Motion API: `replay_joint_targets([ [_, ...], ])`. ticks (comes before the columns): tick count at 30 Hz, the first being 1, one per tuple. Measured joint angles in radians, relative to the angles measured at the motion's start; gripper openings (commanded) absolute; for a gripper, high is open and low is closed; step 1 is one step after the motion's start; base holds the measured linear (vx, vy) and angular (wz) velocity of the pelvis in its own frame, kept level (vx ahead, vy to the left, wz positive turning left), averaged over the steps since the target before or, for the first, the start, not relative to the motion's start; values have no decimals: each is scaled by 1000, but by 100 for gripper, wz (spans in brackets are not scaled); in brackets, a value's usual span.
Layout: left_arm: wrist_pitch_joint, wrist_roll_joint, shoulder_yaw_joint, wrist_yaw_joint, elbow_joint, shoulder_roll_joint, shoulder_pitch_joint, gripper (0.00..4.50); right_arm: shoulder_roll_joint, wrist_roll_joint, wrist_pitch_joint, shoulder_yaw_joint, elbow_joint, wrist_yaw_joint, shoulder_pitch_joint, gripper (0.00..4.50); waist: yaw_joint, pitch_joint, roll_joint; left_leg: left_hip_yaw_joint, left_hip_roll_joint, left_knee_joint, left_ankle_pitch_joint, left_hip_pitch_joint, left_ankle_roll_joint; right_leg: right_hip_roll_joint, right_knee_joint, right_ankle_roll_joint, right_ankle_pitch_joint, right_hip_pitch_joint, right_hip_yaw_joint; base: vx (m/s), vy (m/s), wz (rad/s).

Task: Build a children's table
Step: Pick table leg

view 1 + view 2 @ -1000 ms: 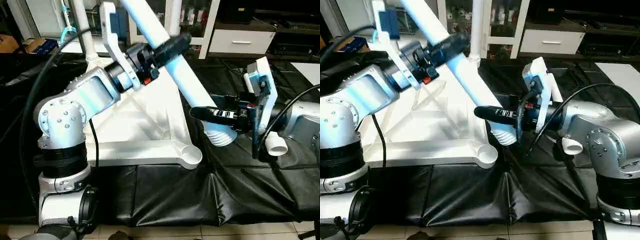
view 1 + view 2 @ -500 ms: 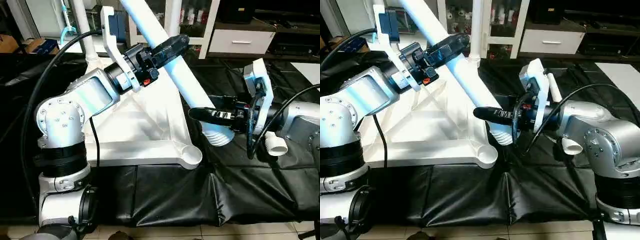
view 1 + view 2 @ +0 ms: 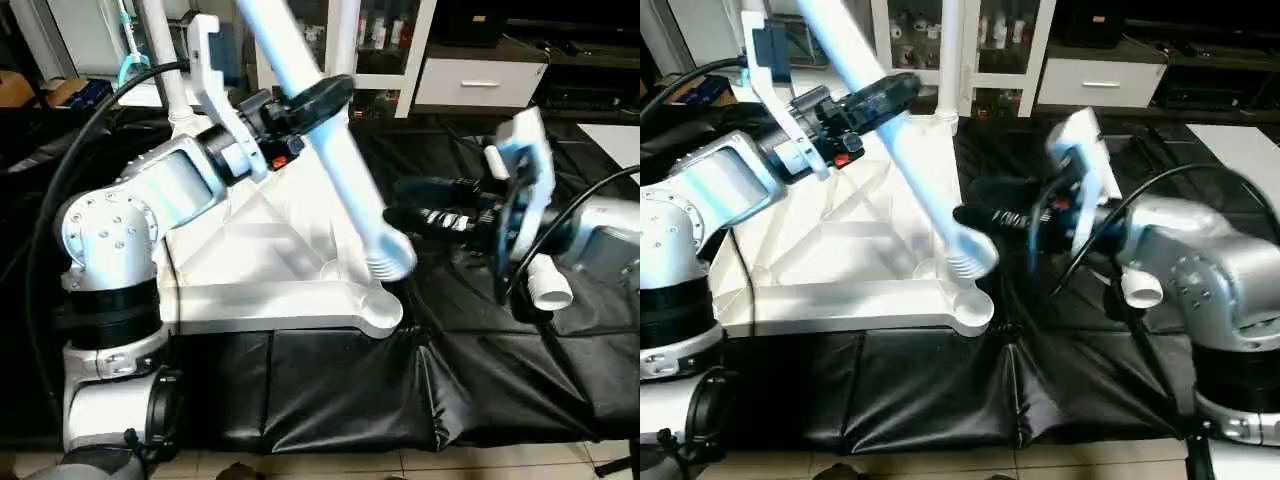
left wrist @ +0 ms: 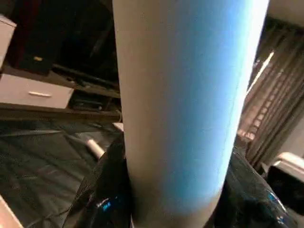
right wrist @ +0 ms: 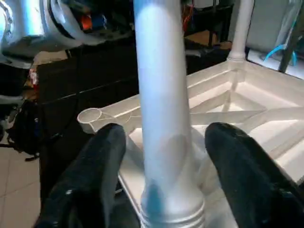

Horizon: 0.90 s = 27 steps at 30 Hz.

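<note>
Black sheeting (image 3: 470,370) covers the worktop, with white cabinets and glass doors behind. Table top (image 3: 270,255) lies upside down on the left half of the sheet, ribbed underside up, its near-right corner socket (image 3: 380,305) at the sheet's front-middle. Two legs (image 3: 950,60) already stand upright in the far corner sockets. Third leg (image 3: 325,150) is tilted, upper end toward the far left, threaded lower end (image 3: 392,258) hanging just above and beside the near-right socket, not seated. Left gripper (image 3: 310,100) is clenched around this leg partway up the shaft; left wrist view shows the black fingers (image 4: 102,190) wrapping the tube. Right gripper (image 3: 430,205) is released: fingers (image 5: 90,171) are spread either side of the leg's lower end with gaps to the tube. Short white tube piece (image 3: 550,285) shows by the right forearm.
</note>
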Motion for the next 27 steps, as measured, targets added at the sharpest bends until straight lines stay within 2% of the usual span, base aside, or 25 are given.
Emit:
replay_joint_targets([
  [4,0,4,-6,-7,3,5,-12,177,-66,43,17,-70,42,51,-32,355,3,0,0,0,0,0,0,0,0,0,0,0,0,1,0,0,0,0],
  [7,-6,6,-18,-9,3,4,-31,177,-109,29,11,-70,63,88,-28,393,1,0,0,0,0,1,0,0,1,0,0,0,0,1,0,0,0,0],
  [8,-7,6,-19,-10,3,4,-32,177,-113,18,7,-64,67,95,-25,393,0,0,0,0,0,1,0,0,1,0,0,0,0,1,0,0,0,0],
  [11,-9,10,-26,-18,4,4,-32,177,-116,-29,-23,-7,67,98,-6,406,-6,0,0,0,0,1,0,1,0,0,1,0,0,1,0,0,0,0],
  [14,-16,14,-41,-29,5,3,-33,177,-108,-53,-33,37,67,92,-6,433,-4,0,0,0,0,1,0,1,0,0,1,0,0,1,0,0,0,0],
  [17,-17,18,-50,-39,6,3,-39,177,-94,-62,-34,74,73,90,-24,433,-4,0,0,0,0,2,0,0,0,0,1,-1,0,1,0,0,0,0],
  [21,-17,17,-94,-60,2,-19,-60,177,-65,-101,-61,137,113,96,-90,433,-2,0,0,0,0,4,0,0,1,0,2,-1,1,1,0,0,0,0],
  [27,-16,17,-118,-85,-2,-16,-61,177,-66,-139,-88,189,157,120,-99,433,-2,0,0,0,0,4,0,-1,1,0,2,-1,1,1,0,0,0,0],
])
